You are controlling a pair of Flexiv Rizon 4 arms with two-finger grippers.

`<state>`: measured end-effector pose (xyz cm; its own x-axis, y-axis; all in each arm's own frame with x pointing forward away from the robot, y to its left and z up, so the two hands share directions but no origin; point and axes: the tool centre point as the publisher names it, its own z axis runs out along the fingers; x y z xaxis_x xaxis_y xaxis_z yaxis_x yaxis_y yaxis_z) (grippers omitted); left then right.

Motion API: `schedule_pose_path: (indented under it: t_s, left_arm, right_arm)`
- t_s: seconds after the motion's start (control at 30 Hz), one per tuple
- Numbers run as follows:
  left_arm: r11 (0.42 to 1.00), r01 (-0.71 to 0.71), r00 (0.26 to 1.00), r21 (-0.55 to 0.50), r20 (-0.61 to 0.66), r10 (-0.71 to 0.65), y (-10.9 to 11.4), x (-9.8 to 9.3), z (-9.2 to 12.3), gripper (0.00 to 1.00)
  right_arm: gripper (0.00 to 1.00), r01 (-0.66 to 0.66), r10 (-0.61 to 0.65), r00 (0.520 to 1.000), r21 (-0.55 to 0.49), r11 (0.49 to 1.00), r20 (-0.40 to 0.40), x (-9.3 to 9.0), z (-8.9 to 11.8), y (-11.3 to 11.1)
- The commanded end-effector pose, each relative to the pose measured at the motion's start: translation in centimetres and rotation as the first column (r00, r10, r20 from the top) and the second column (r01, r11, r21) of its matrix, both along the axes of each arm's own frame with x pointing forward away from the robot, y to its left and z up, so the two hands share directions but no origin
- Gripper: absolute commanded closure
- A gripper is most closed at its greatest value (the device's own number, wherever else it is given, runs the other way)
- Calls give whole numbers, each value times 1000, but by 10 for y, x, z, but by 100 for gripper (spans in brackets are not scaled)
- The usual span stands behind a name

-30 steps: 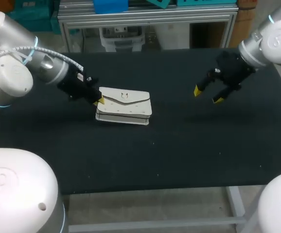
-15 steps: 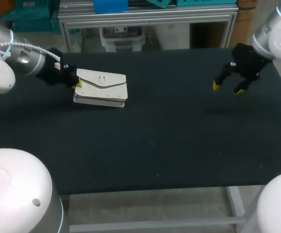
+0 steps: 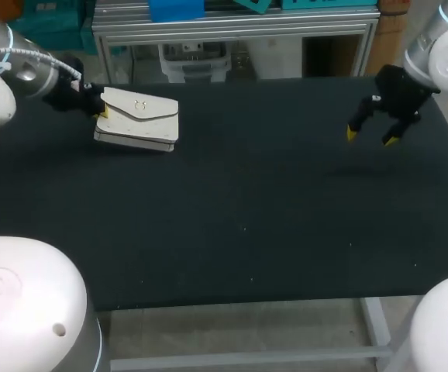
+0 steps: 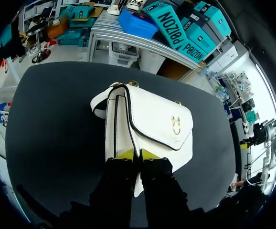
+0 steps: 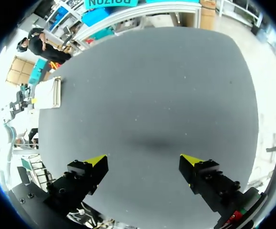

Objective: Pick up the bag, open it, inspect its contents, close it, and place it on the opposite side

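Observation:
A white flap bag (image 3: 138, 118) with a small metal clasp lies closed at the table's far left. My left gripper (image 3: 100, 112) is shut on the bag's left edge. In the left wrist view the bag (image 4: 147, 121) stretches ahead of my left gripper (image 4: 137, 154), whose yellow tips pinch its near edge. My right gripper (image 3: 372, 136) hangs open above the table's far right with nothing between its fingers. In the right wrist view the bag (image 5: 47, 93) shows at the far left, and my right gripper (image 5: 144, 161) stands wide open over bare black table.
The black table (image 3: 255, 201) stretches between the two arms. Its far edge runs just behind the bag, and its left edge is close to my left gripper.
My left gripper has carried the bag from left of the table's middle to the far left. My right gripper has drawn away to the far right, still open.

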<state>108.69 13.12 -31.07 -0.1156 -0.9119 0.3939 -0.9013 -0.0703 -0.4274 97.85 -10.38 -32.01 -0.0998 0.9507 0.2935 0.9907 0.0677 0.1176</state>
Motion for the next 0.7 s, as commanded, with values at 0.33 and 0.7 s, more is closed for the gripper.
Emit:
schedule_pose_path:
  t_s: [0.33, 0.7]
  left_arm:
    - [994, 12, 990, 113, -141, 4, 82, 51, -14, 100]
    - [989, -23, 980, 148, -191, 51, 144, 53, -28, 100]
  right_arm:
    - [0, 33, -35, 999, -43, 999, -38, 15, 3, 8]
    - [0, 57, -61, 997, -83, 995, -56, 22, 7, 7]
